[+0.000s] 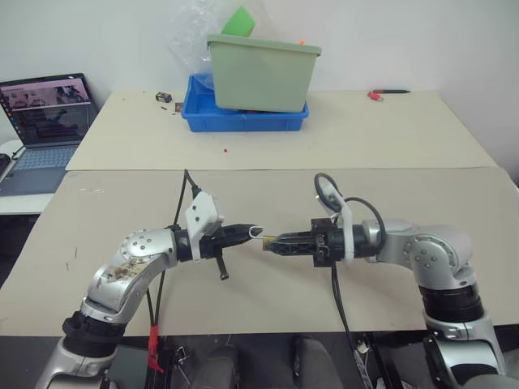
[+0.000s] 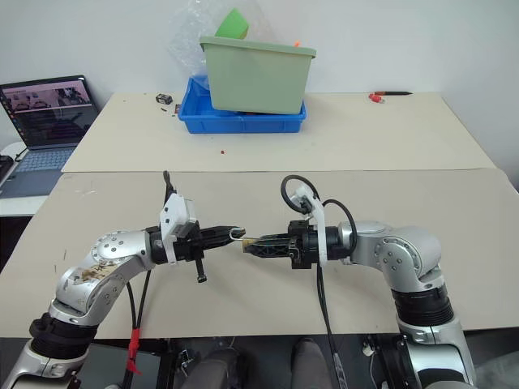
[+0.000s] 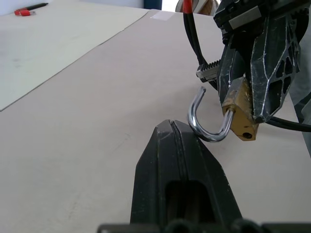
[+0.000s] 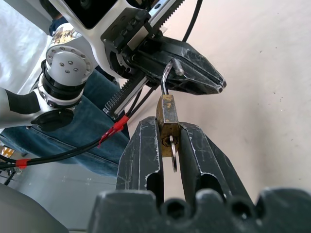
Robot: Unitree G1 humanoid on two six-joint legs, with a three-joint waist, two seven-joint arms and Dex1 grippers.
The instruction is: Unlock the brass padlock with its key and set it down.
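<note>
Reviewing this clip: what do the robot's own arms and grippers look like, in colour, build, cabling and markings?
Both arms are silver-grey metal with rounded joint housings and black collars. The left arm has brownish scuffed patches on its shell and a red tie on its black cable. Each wrist carries a white bracket, and black cables loop above the right arm. The left gripper and right gripper have tapered black fingers with toothed rails.

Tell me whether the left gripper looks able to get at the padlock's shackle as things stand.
Probably yes. The left gripper, shut, sits right against the open shackle, with nothing between them. The right gripper holds the brass padlock by its body, leaving the shackle exposed.
</note>
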